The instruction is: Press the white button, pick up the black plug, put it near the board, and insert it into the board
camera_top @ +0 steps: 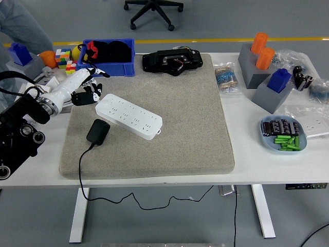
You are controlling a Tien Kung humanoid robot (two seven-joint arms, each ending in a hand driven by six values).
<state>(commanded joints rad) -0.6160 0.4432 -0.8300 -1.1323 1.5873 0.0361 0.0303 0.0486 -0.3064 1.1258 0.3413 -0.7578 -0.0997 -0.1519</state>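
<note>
The left hand [85, 87] hovers at the mat's [190, 128] far left, fingers loosely curled, holding nothing, just beside the white power strip's [129, 116] left end. The black plug [97, 130] lies near it, below.

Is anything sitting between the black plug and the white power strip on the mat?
Nothing visible. The black plug lies on the mat just left of the power strip, with only bare mat between them. The left hand hovers above both.
</note>
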